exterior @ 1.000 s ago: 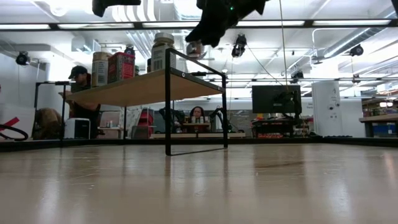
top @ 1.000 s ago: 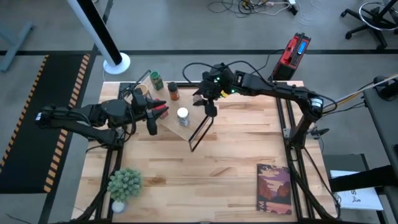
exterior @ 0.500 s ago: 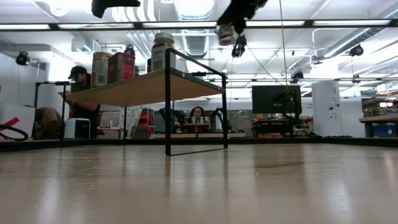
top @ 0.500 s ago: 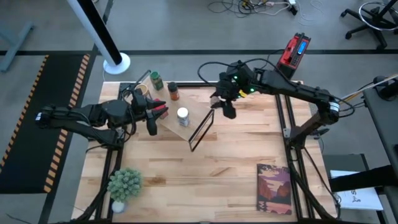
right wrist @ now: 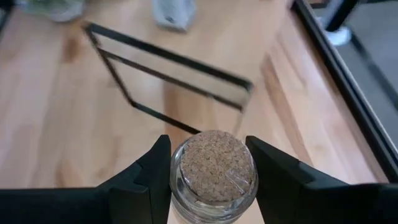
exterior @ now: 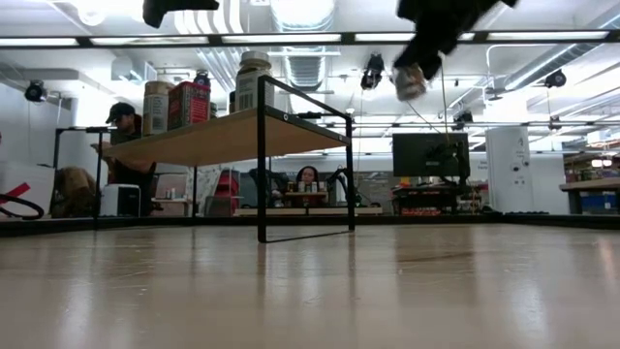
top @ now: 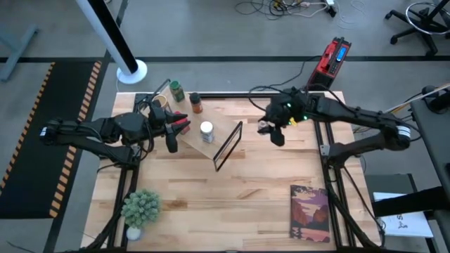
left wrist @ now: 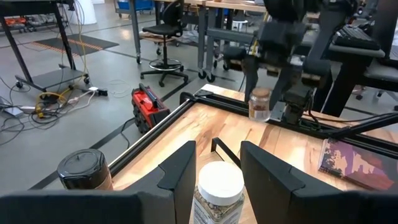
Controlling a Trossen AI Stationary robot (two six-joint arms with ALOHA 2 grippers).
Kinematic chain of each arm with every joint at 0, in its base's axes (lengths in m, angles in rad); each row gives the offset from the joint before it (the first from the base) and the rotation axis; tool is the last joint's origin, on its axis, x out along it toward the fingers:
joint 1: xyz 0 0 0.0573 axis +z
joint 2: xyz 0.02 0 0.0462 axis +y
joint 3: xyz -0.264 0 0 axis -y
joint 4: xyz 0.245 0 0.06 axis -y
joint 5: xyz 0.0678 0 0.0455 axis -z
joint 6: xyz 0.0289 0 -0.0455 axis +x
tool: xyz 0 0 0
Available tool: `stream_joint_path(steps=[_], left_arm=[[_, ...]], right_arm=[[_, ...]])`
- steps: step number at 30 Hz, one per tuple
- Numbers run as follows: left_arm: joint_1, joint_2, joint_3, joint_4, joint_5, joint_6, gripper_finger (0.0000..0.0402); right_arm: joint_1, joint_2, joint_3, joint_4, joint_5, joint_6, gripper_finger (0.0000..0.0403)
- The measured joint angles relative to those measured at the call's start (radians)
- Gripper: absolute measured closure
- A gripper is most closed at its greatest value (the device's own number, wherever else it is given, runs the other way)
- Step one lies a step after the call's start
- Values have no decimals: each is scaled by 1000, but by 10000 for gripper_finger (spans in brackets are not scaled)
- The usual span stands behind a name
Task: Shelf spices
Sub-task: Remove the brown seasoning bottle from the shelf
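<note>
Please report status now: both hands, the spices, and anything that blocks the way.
Right hand shut on cork-topped jar, in the air right of shelf. Left hand partly open, behind white-lidded jar on shelf. No obstruction seen.

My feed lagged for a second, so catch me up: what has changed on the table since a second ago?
The right gripper, shut on the cork-topped jar, has swung away from the shelf toward the table's right side, carrying the jar in the air. The left gripper, the white-lidded jar and the other spices stayed put.

Both arms (top: 105, 131) raised, right jaws closed
</note>
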Motion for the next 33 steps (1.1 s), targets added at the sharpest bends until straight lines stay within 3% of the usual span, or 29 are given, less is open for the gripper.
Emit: stream_joint_path(steps=[7, 15, 29, 33], left_arm=[[0, 2, 0, 14, 0, 2, 287], [0, 3, 0, 16, -1, 3, 287], [0, 2, 0, 16, -2, 4, 287], [0, 2, 0, 16, -2, 4, 287]], right_arm=[[0, -124, -283, 189, 89, 93, 245], [0, -159, -537, 389, 178, 170, 245], [-3, -161, -810, 721, 326, 202, 245], [-3, -160, -866, 773, 432, 235, 245]])
